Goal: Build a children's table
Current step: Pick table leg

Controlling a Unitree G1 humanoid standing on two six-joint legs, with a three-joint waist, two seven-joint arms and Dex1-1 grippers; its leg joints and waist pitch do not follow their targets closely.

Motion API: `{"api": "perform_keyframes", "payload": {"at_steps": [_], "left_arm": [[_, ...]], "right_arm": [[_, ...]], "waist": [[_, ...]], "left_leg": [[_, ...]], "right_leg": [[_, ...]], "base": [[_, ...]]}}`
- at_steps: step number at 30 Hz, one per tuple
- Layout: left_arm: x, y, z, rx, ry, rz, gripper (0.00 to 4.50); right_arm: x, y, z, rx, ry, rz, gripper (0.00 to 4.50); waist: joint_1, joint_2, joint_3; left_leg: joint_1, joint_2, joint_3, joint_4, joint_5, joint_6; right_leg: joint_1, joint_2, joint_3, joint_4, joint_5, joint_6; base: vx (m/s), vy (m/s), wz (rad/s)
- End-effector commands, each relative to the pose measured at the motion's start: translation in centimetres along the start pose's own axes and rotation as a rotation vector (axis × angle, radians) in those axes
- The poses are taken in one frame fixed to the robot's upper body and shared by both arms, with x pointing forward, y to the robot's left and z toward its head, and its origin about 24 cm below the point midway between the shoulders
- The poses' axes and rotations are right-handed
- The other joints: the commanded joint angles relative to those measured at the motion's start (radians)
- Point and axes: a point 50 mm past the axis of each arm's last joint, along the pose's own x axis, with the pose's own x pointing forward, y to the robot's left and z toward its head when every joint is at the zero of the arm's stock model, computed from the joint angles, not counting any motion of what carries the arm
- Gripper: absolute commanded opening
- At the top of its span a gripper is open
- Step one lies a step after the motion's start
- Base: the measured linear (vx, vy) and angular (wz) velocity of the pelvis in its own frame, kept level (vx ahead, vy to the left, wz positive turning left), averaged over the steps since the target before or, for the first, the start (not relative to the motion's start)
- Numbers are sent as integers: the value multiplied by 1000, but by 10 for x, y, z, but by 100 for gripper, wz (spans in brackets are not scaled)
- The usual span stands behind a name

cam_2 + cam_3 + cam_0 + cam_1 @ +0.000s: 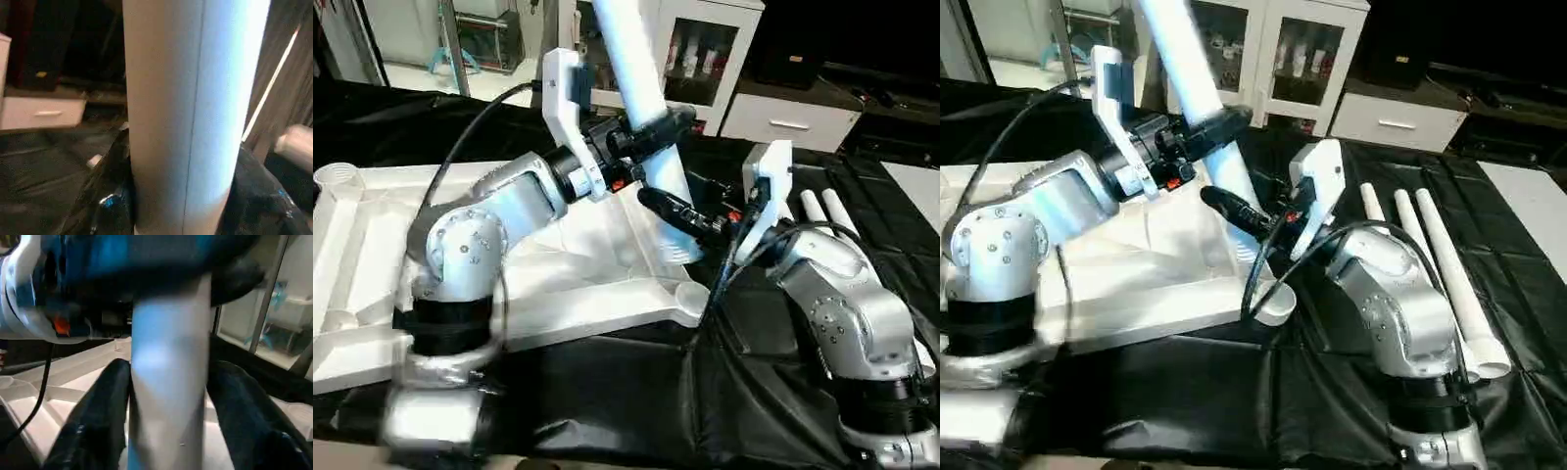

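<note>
A crinkled black sheet point(1185, 392) covers the counter. Behind it stands a white cabinet point(1278, 59) with 2 glass doors, small items on its shelves. Beside that sits a low white drawer unit point(1400, 119) with a bar handle, a dark shape above it. At far left, pale floor point(431, 73) shows beyond upright metal frame bars point(450, 44).

L pincer point(651, 132) & R pincer point(680, 211) both clamped, arms converging.
</note>
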Motion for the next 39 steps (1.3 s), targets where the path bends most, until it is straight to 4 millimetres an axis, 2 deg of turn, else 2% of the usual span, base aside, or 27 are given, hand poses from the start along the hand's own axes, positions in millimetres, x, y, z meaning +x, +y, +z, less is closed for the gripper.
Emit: {"api": "perform_keyframes", "payload": {"at_steps": [1,2,3,7,8,9,11,15,19,32,39], "left_arm": [[6,-5,0,45,35,-41,187],[8,-6,1,80,63,-62,187],[8,-8,0,101,78,-77,187],[10,-11,0,125,95,-101,187],[10,-12,1,126,96,-103,187],[11,-13,1,136,99,-116,187],[12,-15,1,153,105,-139,187],[13,-17,2,175,110,-168,187],[13,-20,1,195,120,-197,187],[11,-22,-2,251,171,-256,187],[13,-22,-4,250,175,-272,187]], "right_arm": [[-4,-6,7,19,15,-9,278],[-4,-8,8,21,46,1,298],[-3,-9,9,23,61,10,304],[-2,-10,12,11,94,26,335],[-2,-10,13,8,100,28,343],[-2,-11,12,7,135,39,344],[-3,-9,8,14,206,77,344],[-3,-5,-5,16,316,108,344],[-2,-5,-13,9,366,98,344],[6,-6,-10,21,335,81,344],[8,-2,-9,51,305,95,344]], "waist": [[1,11,-61],[3,13,-63],[3,10,-63],[5,9,-67],[6,10,-66],[5,4,-66],[7,7,-65],[5,0,-64],[6,-1,-64],[7,2,-66],[7,4,-65]], "left_leg": [[33,42,-15,-73,-147,-54],[35,41,-14,-71,-133,-58],[33,42,-13,-70,-119,-60],[29,38,-10,-64,-70,-55],[30,39,-10,-65,-71,-54],[30,39,-8,-63,-71,-52],[30,39,-9,-64,-74,-50],[30,41,-8,-63,-86,-48],[29,41,-8,-63,-80,-51],[31,41,-7,-62,-79,-56],[31,42,-8,-63,-92,-60]], "right_leg": [[29,-73,39,-81,-90,-100],[29,-74,39,-78,-67,-107],[30,-73,39,-76,-40,-112],[36,-74,38,-66,43,-138],[36,-75,38,-66,43,-141],[36,-74,38,-67,41,-145],[37,-75,38,-69,22,-146],[37,-78,39,-71,-10,-144],[36,-79,39,-70,-27,-142],[35,-78,38,-65,4,-156],[35,-79,39,-67,-10,-158]], "base": [[0,0,0],[0,0,0],[0,0,0],[0,0,0],[0,0,0],[0,0,0],[0,0,0],[0,0,0],[0,0,0],[0,0,0],[0,0,0]]}}
